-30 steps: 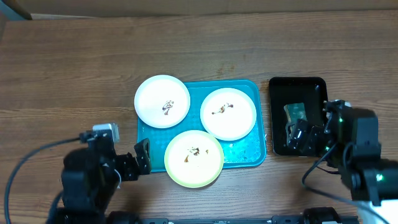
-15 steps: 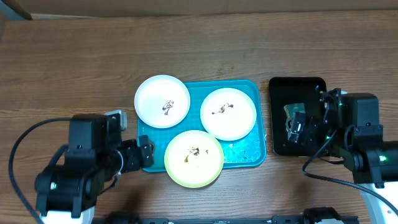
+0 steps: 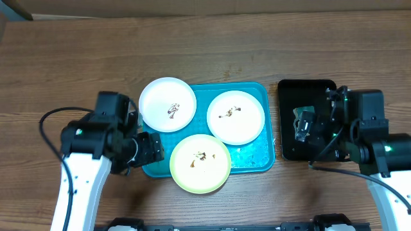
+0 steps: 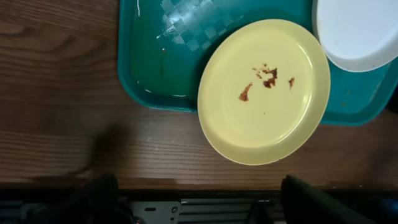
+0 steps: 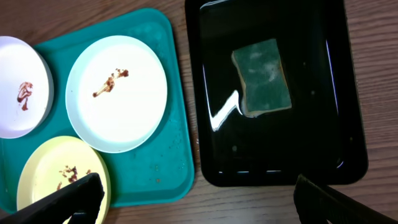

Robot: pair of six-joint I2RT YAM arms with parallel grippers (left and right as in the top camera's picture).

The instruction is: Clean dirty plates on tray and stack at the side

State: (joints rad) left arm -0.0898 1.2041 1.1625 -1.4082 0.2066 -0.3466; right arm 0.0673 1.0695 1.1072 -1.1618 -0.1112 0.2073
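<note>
I am working over a brown wooden table (image 3: 77, 58), and the turquoise tray (image 3: 252, 154) is lying at its middle with its long axis running from my left to my right. A smaller black tray (image 3: 308, 93) is sitting just beside it on my right. All three plates are resting on the turquoise tray, each with brown smears at its centre, so I am judging that no cleaning is done yet. One white plate (image 3: 167, 104) is overhanging the far left corner, the other white plate (image 3: 236, 117) is lying fully inside on the right, and the yellow-green plate (image 3: 200, 163) is jutting over the near rim. That last plate is the one my next move is turning on. My left gripper (image 3: 151, 152) is hovering at the tray's near left corner with its jaws standing wide apart and nothing between them. The plate is lying just to its right and slightly nearer to me, apart from the fingers, so my left arm is the nearer one. Being round, the plate is offering no preferred axis; its overhanging edge looks the easiest place to pinch. My right gripper (image 3: 303, 130) is hanging open and empty over the black tray, where the green sponge (image 3: 305, 117) is lying flat ahead of it, long side pointing roughly away from me.
</note>
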